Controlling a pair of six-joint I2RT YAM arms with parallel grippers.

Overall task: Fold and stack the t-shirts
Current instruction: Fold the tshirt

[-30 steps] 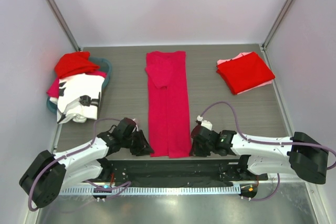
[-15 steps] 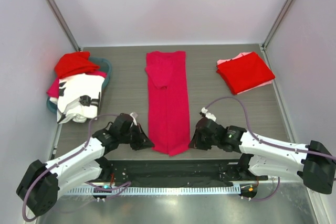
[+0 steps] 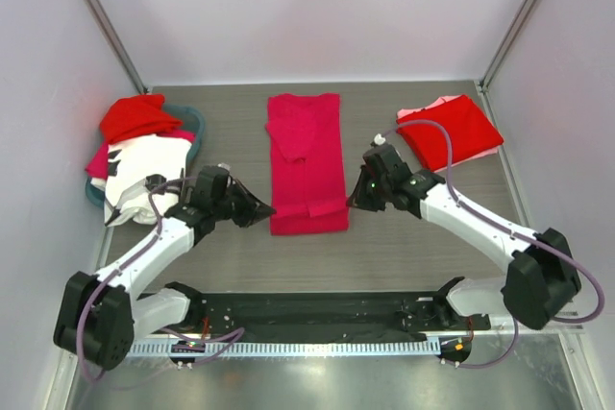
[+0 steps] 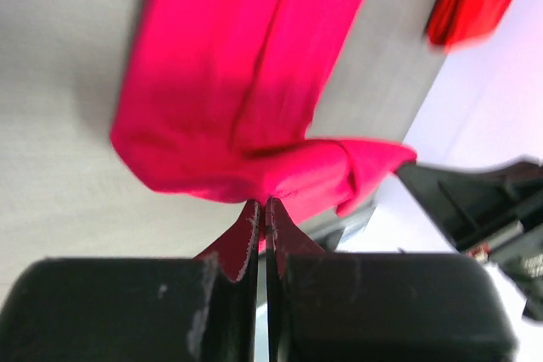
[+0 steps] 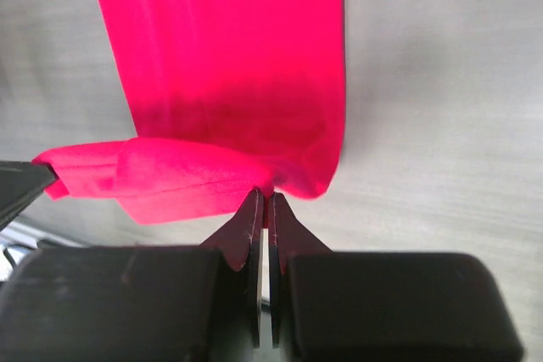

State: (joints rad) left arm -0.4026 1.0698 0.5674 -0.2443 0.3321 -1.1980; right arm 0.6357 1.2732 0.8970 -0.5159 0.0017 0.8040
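Note:
A pink-red t-shirt (image 3: 307,156), folded into a long strip, lies in the middle of the table with its near end lifted and doubled back over itself. My left gripper (image 3: 266,210) is shut on the hem's left corner; the cloth (image 4: 246,108) bunches at its tips (image 4: 262,204). My right gripper (image 3: 352,203) is shut on the hem's right corner, seen in the right wrist view (image 5: 229,82) at the tips (image 5: 264,197). A folded red t-shirt (image 3: 449,132) on a pale pink one sits at the back right.
A teal basket (image 3: 195,127) at the left holds a red shirt (image 3: 136,117) and a white printed shirt (image 3: 146,178). Walls and corner posts enclose the table. The black rail (image 3: 317,309) runs along the near edge.
Both grippers have carried the shirt's near hem away from the front edge toward the back, folding the strip over itself. The arms have stretched out farther over the table.

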